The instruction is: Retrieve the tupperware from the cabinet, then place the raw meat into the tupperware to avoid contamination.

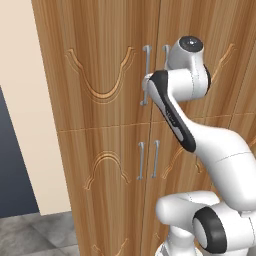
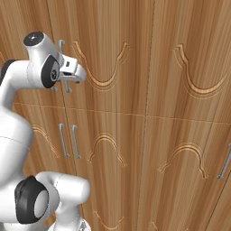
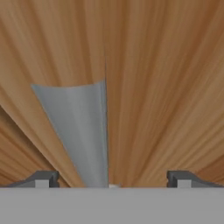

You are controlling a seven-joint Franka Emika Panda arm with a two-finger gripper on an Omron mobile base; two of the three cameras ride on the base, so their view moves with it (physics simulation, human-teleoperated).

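Right against the cabinet [image 1: 100, 125], your gripper [image 3: 113, 179] stands spread wide around an upper door's silver handle [image 3: 81, 131], a vertical bar, apparently untouched between the fingertips.

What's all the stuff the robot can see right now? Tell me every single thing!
cabinet: one, warm brown wood with carved arches, all doors shut, right in front of the robot
bar handles: silver, upright pairs on the doors; the gripper is at the upper pair
wall: one, cream, left of the cabinet
floor: grey tiles, bottom left
arm: one, white with dark joints
gripper: one, open, a silver handle between its fingertips
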